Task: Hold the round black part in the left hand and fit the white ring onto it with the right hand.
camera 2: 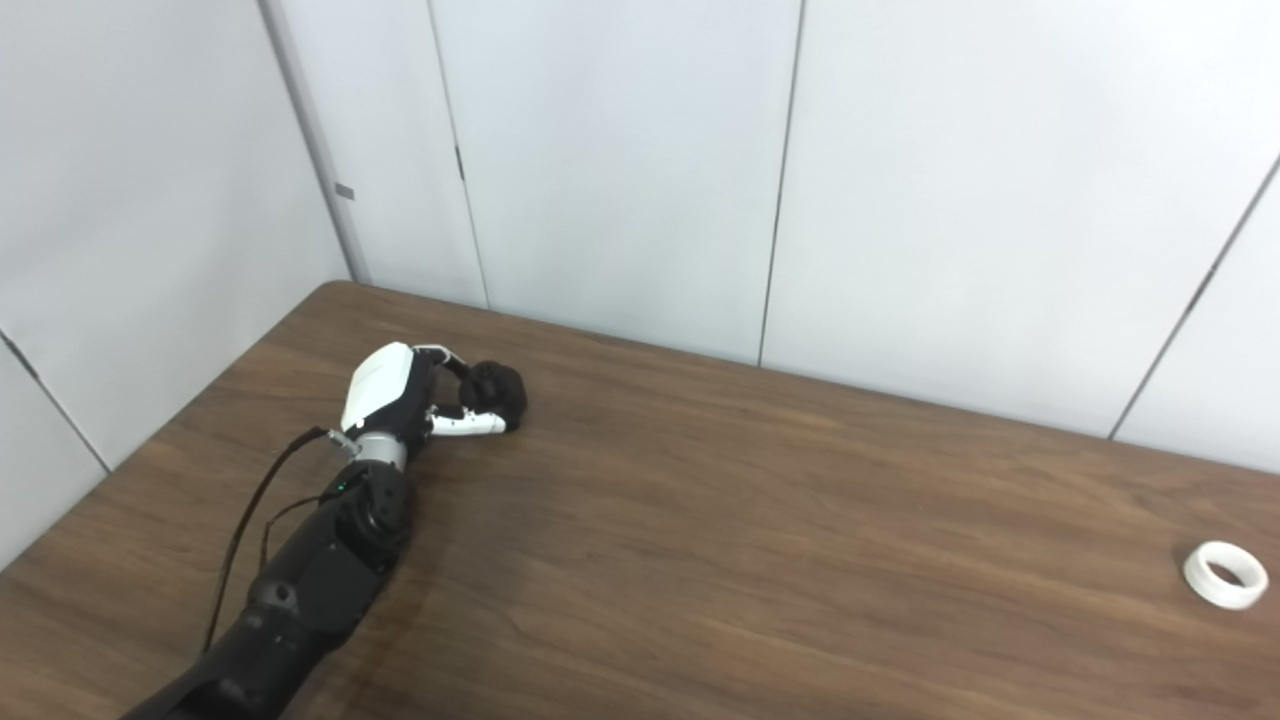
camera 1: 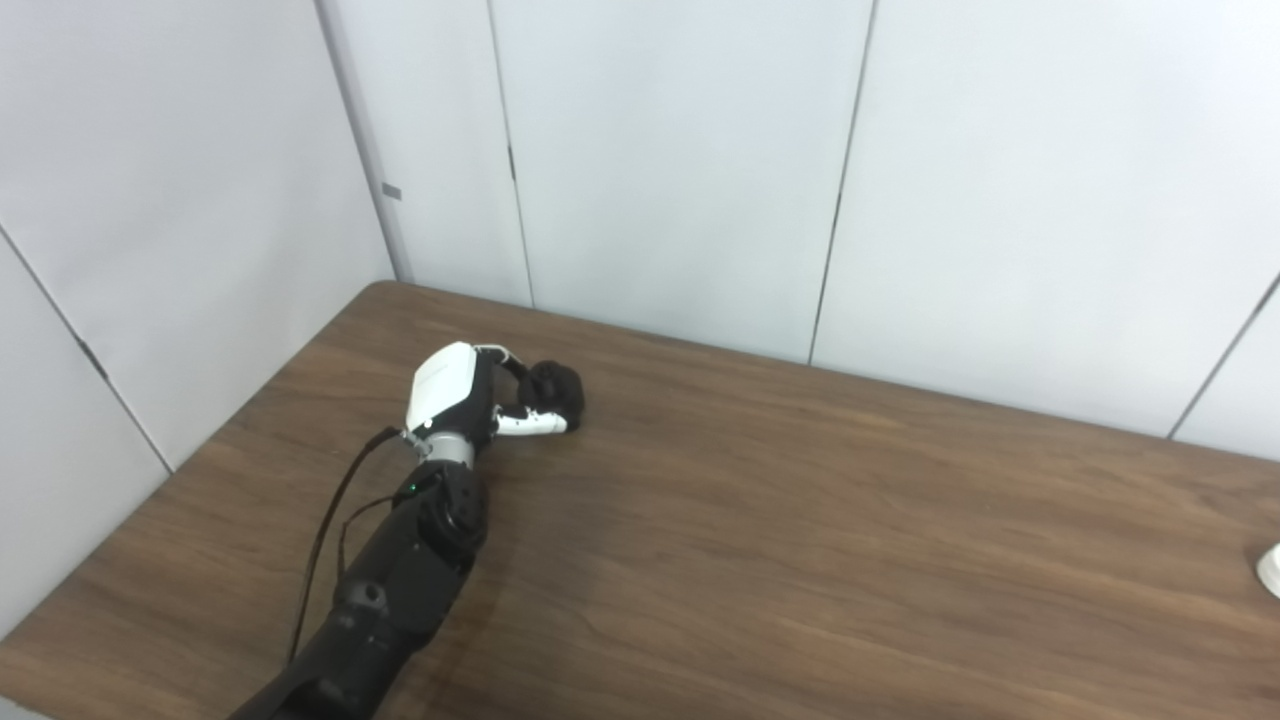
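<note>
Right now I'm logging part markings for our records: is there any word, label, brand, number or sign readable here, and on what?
None can be read.
The round black part in the left hand, the white plastic ring and the brown wooden table show no text.
A small grey tag on the wall is too small to read.

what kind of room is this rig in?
Probably a lab or test cell, not a home: plain white wall panels box in a bare wood-grain table. On it sit only the round black part, gripped by the left hand, and a white ring.
</note>
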Available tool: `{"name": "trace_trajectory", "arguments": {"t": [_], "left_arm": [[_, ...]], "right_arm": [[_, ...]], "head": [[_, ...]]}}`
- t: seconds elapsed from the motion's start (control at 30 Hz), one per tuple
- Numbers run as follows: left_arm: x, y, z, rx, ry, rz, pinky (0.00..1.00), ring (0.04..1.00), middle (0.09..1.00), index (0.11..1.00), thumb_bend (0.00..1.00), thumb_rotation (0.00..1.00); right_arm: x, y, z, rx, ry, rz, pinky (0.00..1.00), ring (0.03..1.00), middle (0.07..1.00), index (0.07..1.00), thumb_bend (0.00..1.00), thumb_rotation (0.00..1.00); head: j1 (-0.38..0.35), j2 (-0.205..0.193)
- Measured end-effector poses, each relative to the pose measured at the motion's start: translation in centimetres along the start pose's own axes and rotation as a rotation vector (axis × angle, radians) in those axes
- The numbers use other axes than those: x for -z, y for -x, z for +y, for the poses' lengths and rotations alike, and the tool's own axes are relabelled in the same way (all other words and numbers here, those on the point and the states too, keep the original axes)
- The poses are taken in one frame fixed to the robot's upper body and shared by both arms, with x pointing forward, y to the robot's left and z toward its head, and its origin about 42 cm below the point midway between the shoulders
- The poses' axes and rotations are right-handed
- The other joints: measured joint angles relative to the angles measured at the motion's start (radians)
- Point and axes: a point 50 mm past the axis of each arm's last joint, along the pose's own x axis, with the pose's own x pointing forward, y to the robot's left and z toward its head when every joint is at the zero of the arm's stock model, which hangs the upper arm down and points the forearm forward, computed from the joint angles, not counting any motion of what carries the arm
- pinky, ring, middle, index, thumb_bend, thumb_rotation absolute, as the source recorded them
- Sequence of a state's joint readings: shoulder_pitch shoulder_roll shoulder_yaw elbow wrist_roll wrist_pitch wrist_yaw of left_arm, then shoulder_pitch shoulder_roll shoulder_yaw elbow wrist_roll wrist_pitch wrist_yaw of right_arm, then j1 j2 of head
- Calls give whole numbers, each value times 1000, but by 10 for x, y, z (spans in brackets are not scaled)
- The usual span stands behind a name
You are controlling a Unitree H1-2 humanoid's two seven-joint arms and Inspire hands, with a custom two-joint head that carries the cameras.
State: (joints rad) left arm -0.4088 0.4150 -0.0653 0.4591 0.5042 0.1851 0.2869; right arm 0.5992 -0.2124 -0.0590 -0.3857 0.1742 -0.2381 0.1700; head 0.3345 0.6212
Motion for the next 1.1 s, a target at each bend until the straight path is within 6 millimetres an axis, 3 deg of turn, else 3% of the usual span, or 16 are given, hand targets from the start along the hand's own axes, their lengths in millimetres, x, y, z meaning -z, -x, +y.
{"name": "trace_trajectory", "arguments": {"t": [0.43,0.73,1.1], "left_arm": [[-30,31,-31,153,36,-267,1000,865,818,478,517,47],[-61,65,-49,300,26,-484,1000,871,810,476,518,49],[-84,103,-64,442,-5,-687,1000,896,818,476,518,53]], "right_arm": [[2,-7,7,-18,-13,-16,1000,1000,1000,1000,775,994],[2,-10,13,-29,-3,-17,1000,1000,1000,1000,721,1000],[-2,-14,34,-6,3,-8,998,1000,1000,1000,805,992]], "head": [[-55,12],[-133,28],[-242,52]]}}
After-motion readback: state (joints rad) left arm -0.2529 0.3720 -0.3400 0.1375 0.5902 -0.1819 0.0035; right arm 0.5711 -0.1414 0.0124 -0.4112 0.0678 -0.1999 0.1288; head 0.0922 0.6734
